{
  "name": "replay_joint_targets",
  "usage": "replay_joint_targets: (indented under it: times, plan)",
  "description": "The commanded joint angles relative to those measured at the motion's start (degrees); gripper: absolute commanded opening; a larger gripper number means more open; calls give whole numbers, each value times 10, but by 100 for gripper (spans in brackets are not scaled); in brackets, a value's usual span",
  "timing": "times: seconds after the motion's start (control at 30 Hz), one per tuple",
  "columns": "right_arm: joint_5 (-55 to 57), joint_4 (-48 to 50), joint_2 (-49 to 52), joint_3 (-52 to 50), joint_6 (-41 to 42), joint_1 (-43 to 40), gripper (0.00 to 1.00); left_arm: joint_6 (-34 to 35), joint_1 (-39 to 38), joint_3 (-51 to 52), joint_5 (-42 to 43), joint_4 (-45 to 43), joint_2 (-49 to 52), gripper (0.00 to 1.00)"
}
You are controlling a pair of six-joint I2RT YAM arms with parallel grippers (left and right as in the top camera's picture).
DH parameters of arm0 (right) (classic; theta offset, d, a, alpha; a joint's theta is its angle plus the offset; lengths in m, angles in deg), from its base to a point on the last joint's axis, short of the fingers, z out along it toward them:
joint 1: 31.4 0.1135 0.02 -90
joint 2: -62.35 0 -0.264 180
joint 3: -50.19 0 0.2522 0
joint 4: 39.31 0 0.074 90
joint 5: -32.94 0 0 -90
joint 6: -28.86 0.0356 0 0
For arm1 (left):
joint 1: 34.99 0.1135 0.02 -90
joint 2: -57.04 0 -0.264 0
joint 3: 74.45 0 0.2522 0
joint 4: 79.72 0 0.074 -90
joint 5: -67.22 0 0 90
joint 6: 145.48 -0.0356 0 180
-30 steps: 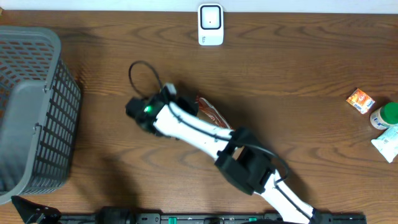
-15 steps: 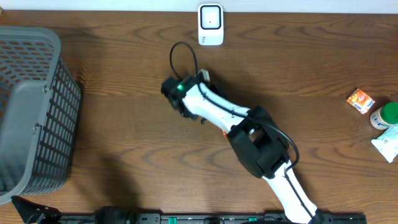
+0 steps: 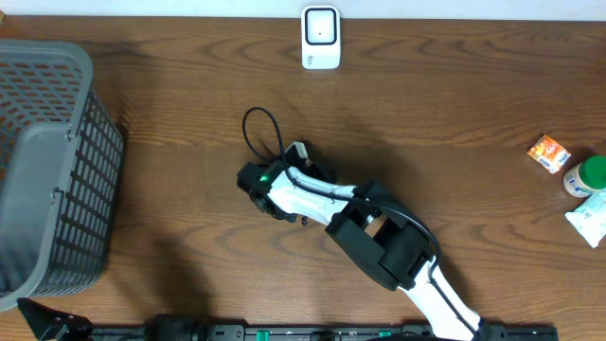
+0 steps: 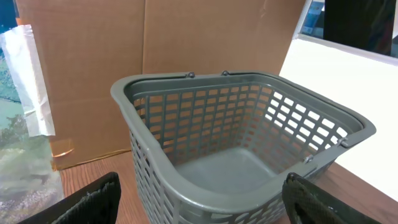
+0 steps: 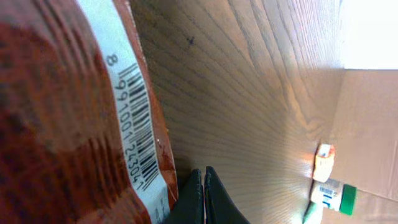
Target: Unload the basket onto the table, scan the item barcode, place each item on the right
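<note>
The item is a red packet (image 5: pixel 68 118) with a white barcode strip (image 5: pixel 134 124). It fills the left of the right wrist view, lying on the table. My right gripper (image 5: pixel 203 186) is shut, its dark fingertips pressed together at the packet's lower edge. In the overhead view the right arm (image 3: pixel 303 194) lies across the table's middle and hides the packet. A white scanner (image 3: pixel 321 38) stands at the far edge, well apart from the arm. My left gripper (image 4: pixel 205 205) is open, facing the grey basket (image 4: pixel 186 186) with nothing between its fingers.
The grey basket (image 3: pixel 85 170) takes up the table's left side. At the right edge lie a small orange box (image 3: pixel 548 152), a green-capped bottle (image 3: pixel 587 176) and a white packet (image 3: pixel 589 220). Cardboard (image 4: pixel 155 43) stands behind the basket.
The right arm's wrist swung right and toward the scanner, then came back down and slightly left. The packet showed under the arm earlier and is now covered. The left gripper has not moved.
</note>
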Motion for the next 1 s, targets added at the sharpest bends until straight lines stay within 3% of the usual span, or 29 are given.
replay_joint_targets:
  times: [0.0, 0.27, 0.4, 0.57, 0.73, 0.97]
  plan:
    - [-62, -8, 5, -8, 26, 10, 1, 6, -1, 4, -1, -1, -4, 84]
    - [-2, -193, 3, 97, 89, 11, 1, 6, -1, 4, -1, -1, -4, 84]
    - [-2, -226, 3, 134, 103, 13, 1, 6, -1, 4, -1, -1, -4, 83]
    - [-11, -178, 3, 134, 81, 12, 2, 6, -1, 4, -1, -1, -4, 83]
    - [-35, -42, 5, 121, -3, 13, 2, 6, -1, 4, -1, 1, -4, 83]
    - [-43, 33, 6, 99, -14, 13, 1, 6, -1, 4, -1, 2, -4, 83]
